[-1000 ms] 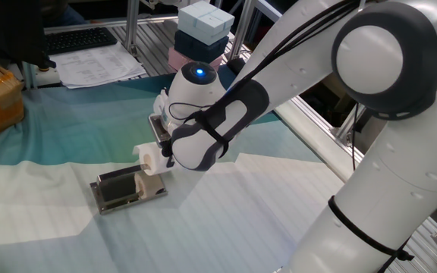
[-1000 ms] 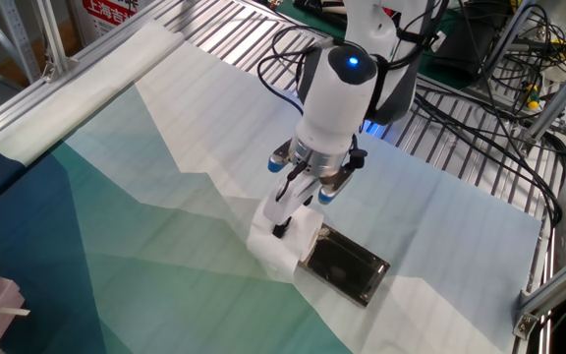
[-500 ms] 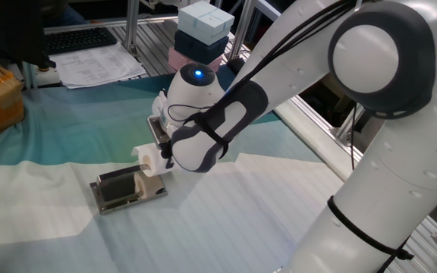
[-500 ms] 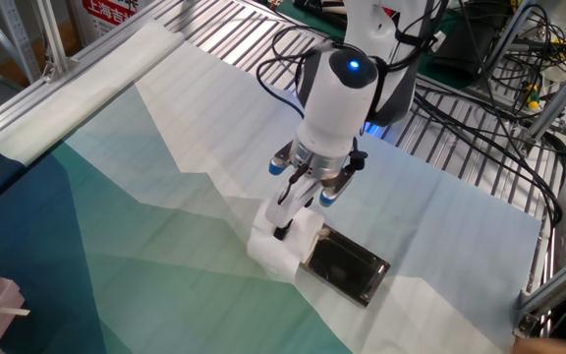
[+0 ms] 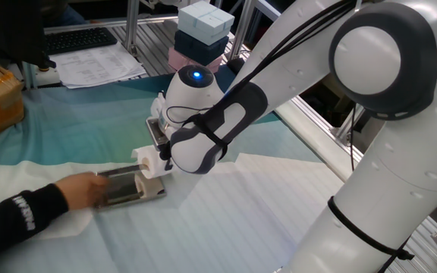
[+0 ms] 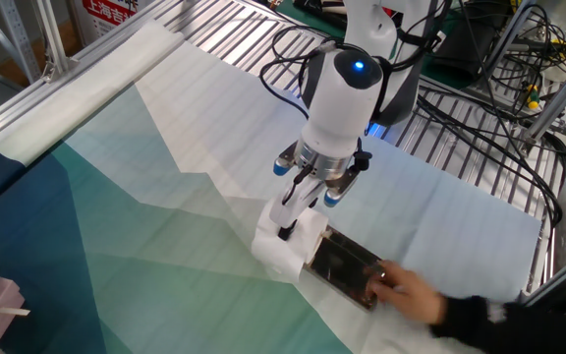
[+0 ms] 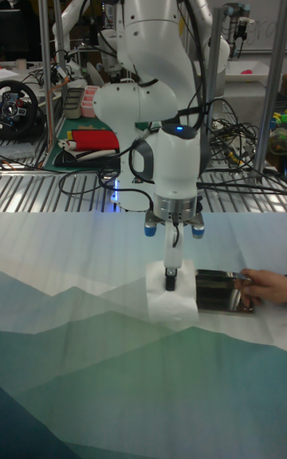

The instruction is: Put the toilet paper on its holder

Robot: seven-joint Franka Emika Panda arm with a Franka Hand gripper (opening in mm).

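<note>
The toilet paper [image 6: 285,251] is a white roll held up off the cloth by my gripper, touching the near end of the holder [image 6: 346,264]. The holder is a flat silver-rimmed plate with a dark centre. My gripper [image 6: 287,222] points straight down with its fingers well apart, shut on the top of the roll. In the tall fixed view the gripper [image 7: 170,274] stands over the toilet paper [image 7: 172,300], just left of the holder [image 7: 218,291]. From the one fixed view the toilet paper [image 5: 148,161] shows partly behind my wrist, next to the holder [image 5: 126,187].
A person's hand [image 6: 409,291] in a dark sleeve holds the holder's far end, and the same hand [image 5: 80,189] shows in the one fixed view. Stacked boxes [image 5: 202,30], papers [image 5: 97,67] and a metal frame edge the table. Cables [image 6: 460,108] lie behind the arm.
A person's hand has come into view and taken hold of the holder's far end. My gripper with the roll has stayed practically still.
</note>
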